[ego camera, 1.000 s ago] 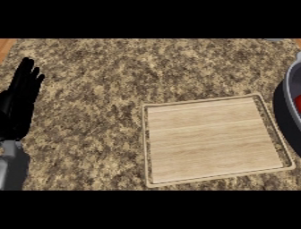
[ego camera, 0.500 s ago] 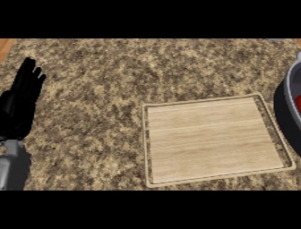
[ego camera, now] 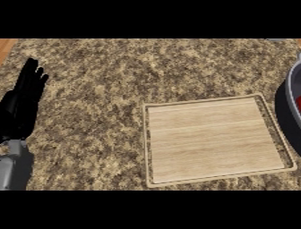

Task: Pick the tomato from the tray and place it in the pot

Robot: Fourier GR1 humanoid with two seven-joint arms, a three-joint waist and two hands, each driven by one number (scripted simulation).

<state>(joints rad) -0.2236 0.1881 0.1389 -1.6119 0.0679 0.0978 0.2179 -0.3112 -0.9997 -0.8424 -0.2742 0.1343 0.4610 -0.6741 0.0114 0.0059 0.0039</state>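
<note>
Entry: black left hand (ego camera: 17, 107) on grey forearm (ego camera: 7, 167), at the left edge of the head view.
- Change of position: slight only. Against the picture from a second ago, the hand sits a shade further right over the speckled brown stone counter (ego camera: 113, 80).
- Change of posture: the straight fingers (ego camera: 31, 76) now stand a little more upright and closer together; a second ago they leaned and fanned a touch more.
- Change of forearm: the grey sleeve shows marginally lower at the lower left corner.
- Timing: the shift goes on through the last half second; against the picture from half a second ago, the hand sits slightly further right.
</note>
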